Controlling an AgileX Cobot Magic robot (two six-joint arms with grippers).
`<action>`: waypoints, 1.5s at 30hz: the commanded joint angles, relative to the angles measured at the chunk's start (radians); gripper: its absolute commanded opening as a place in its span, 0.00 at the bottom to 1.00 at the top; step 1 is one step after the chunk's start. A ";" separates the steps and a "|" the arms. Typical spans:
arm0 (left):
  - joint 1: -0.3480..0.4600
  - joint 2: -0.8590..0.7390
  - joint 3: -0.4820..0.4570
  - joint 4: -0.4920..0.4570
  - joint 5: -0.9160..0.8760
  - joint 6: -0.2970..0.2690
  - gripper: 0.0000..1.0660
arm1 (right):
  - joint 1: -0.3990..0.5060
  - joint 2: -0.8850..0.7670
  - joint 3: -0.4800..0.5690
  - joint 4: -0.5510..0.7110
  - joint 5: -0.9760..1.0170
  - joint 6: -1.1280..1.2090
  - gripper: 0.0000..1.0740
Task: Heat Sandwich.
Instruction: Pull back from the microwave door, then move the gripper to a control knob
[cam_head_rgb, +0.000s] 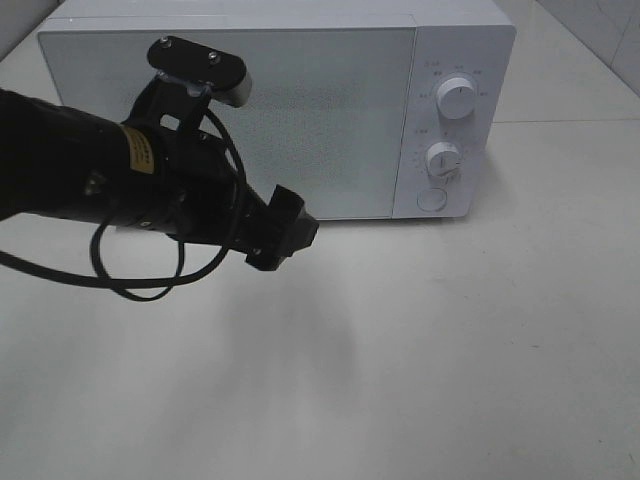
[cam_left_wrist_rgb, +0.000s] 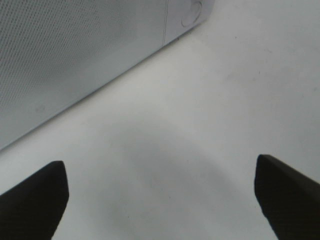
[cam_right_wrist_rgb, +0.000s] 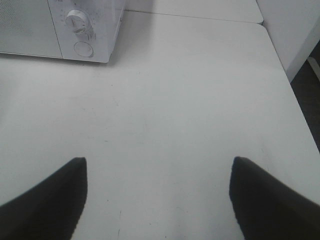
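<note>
the left gripper (cam_head_rgb: 285, 232) hangs released, jaws wide and empty, with the white box-shaped microwave oven (cam_head_rgb: 230, 120) just ahead of it, door shut. the right gripper (cam_right_wrist_rgb: 157, 195), also released, is further off over the pale worktop (cam_head_rgb: 450, 350). the sandwich shows in no view, perhaps behind that door; the left arm is nearer.

A microwave (cam_head_rgb: 275, 110) stands at the back of a table (cam_head_rgb: 450, 350). On the right of its front, an upper dial (cam_head_rgb: 457, 100) sits above a lower dial (cam_head_rgb: 442, 158), with a button (cam_head_rgb: 432, 198) below both. The left arm (cam_head_rgb: 90, 180) reaches in from the left, before the door (cam_head_rgb: 330, 120); the left gripper (cam_left_wrist_rgb: 160, 165) hangs over the table just before the microwave.
</note>
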 joint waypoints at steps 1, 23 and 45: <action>0.002 -0.052 0.003 0.031 0.140 -0.001 0.97 | -0.008 -0.025 0.002 0.002 -0.009 -0.015 0.71; 0.366 -0.212 -0.009 -0.010 0.527 -0.046 0.97 | -0.008 -0.025 0.002 0.002 -0.009 -0.015 0.71; 0.809 -0.462 0.079 -0.109 0.847 0.044 0.97 | -0.008 -0.025 0.002 0.002 -0.009 -0.015 0.71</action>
